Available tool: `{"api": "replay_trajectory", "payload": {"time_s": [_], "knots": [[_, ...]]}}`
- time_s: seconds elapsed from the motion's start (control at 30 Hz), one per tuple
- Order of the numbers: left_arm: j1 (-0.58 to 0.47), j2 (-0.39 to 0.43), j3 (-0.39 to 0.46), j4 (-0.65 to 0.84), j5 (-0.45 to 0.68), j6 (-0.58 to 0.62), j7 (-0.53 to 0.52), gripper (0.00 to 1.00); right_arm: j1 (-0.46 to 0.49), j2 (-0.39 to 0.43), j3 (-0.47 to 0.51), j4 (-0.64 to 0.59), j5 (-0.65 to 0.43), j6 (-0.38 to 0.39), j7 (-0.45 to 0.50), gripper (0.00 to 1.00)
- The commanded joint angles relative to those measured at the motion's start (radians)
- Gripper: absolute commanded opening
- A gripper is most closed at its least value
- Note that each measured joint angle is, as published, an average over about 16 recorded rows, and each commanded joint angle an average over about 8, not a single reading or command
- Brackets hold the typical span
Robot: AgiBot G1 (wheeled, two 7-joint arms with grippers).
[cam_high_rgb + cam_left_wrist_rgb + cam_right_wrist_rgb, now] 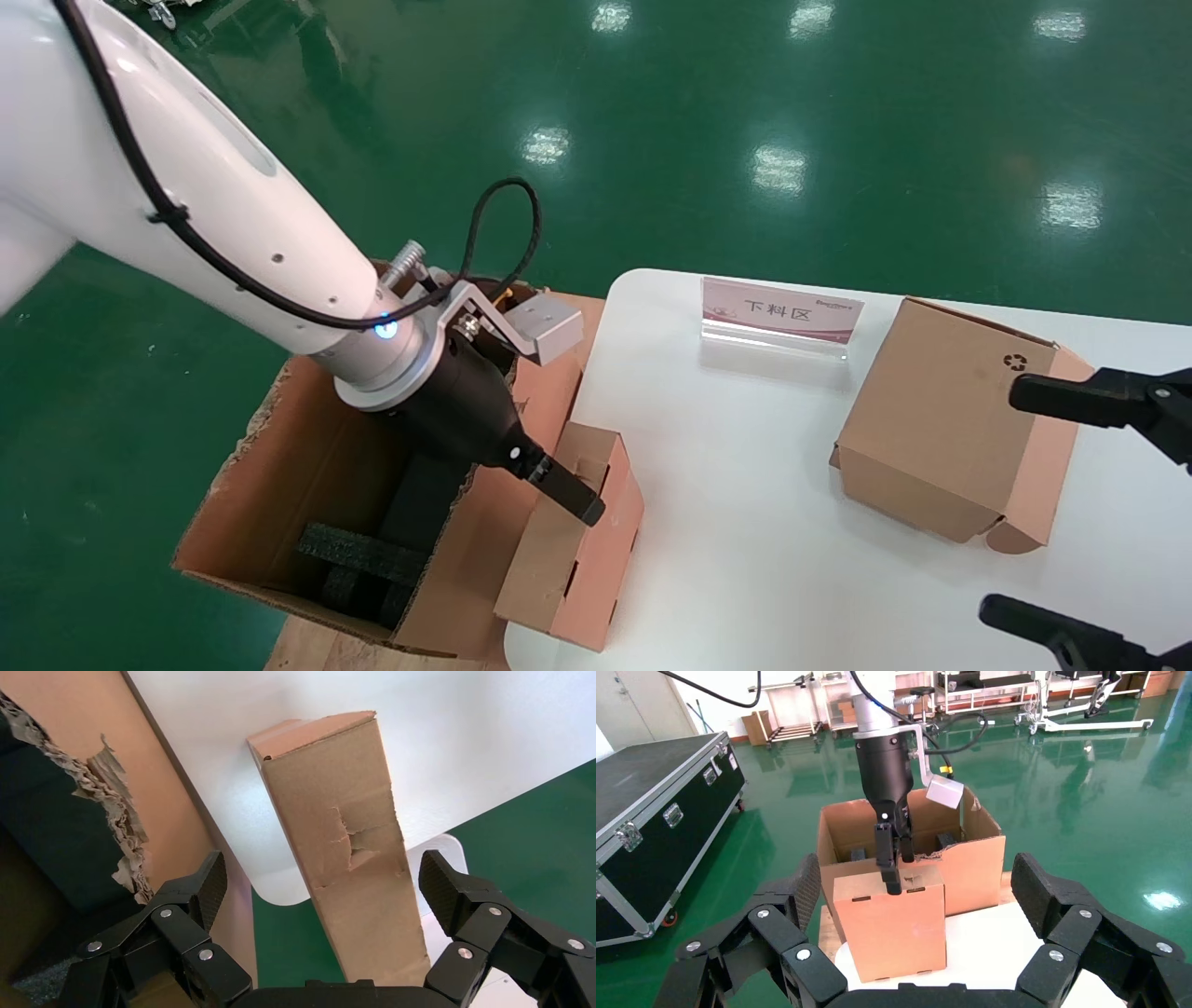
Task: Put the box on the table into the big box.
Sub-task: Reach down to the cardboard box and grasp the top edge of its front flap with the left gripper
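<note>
The slim brown cardboard carton (pixel 573 540) with slit cutouts stands on its long edge at the left corner of the white round-cornered desk (pixel 745 522), overhanging the rim, and seems to touch the outer wall of the large torn-rimmed corrugated carton (pixel 279 485) with black foam blocks inside. The left gripper (pixel 323 881) is right on top of it, jaws spread wide, one finger (pixel 573 494) touching or just above the top face; nothing is clamped. In the left wrist view the carton's long axis runs straight out from the palm, between the fingers, with clearance on both sides, so the jaws straddle its thin dimension. That's the right orientation; my read is that closing across the narrow faces is next. The big carton's opening lies directly to the robot's left of the slim one, so the transfer is a lift and a short sideways shift over the ragged rim. Risk: the dented top face may give under clamp force. The right gripper (pixel 916 952) hangs well apart over the desk's right side, jaws wide and empty, by the squarer brown carton with recycling mark (pixel 950 419). The left arm is clearly the nearer one. The pink-and-white acrylic sign (pixel 780 311) sits at the far desk edge, out of the path.
</note>
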Motion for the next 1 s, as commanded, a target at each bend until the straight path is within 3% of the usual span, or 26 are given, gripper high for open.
{"api": "replay_trajectory", "payload": {"time_s": [0.03,0.5,0.77,1.0], "knots": [[0.004,0.006,0.009,0.000,0.005,-0.005,0.000,1.00,0.000,0.000,0.000,0.000,0.000,0.000,0.000,1.00],[0.012,0.051,0.065,0.000,0.025,-0.021,-0.026,1.00,0.000,0.000,0.000,0.000,0.000,0.000,0.000,1.00],[0.013,0.060,0.074,0.000,0.027,-0.027,-0.034,0.00,0.000,0.000,0.000,0.000,0.000,0.000,0.000,1.00],[0.014,0.063,0.076,0.000,0.028,-0.029,-0.037,0.00,0.000,0.000,0.000,0.000,0.000,0.000,0.000,1.00]]}}
